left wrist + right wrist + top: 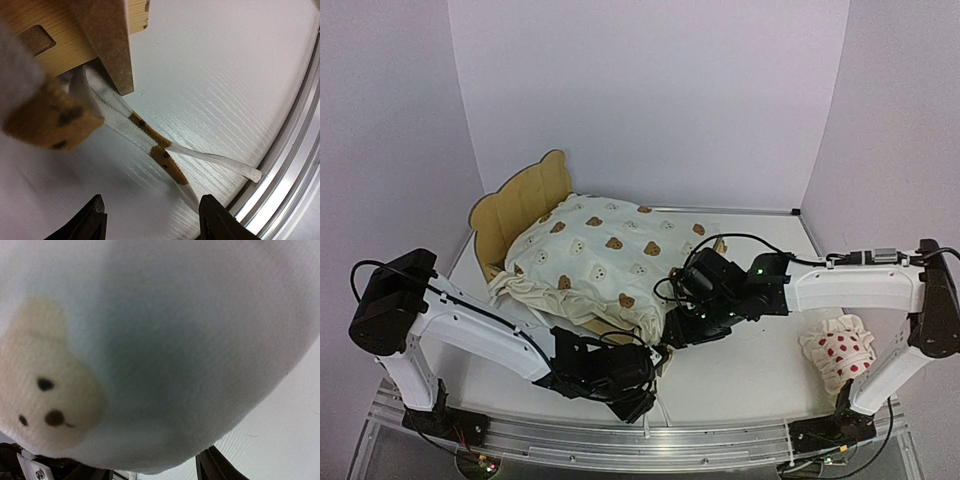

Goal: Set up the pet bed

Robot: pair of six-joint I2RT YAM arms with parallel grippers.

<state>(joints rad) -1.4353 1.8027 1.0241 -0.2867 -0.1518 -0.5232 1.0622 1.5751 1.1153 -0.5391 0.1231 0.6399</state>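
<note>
The pet bed [523, 203], light plywood with an ear-shaped headboard, stands at the back left; one wooden corner of the pet bed [107, 45] shows in the left wrist view. A cream bear-print cushion [605, 258] lies bulging on it. Its two ties [160, 150] trail over the table from under that corner. My left gripper [152, 222] hovers open just in front of them, one tie end reaching beside its right finger. My right gripper [669, 337] is at the cushion's front right corner. The cushion [175, 340] fills its view and hides the fingertips; only the finger [216, 467] bases show.
A small white pillow with red dots [840, 352] lies on the table at the right, near the right arm's base. An aluminium rail [295, 165] runs along the table's front edge, close in front of the tie ends. White walls enclose the back and sides.
</note>
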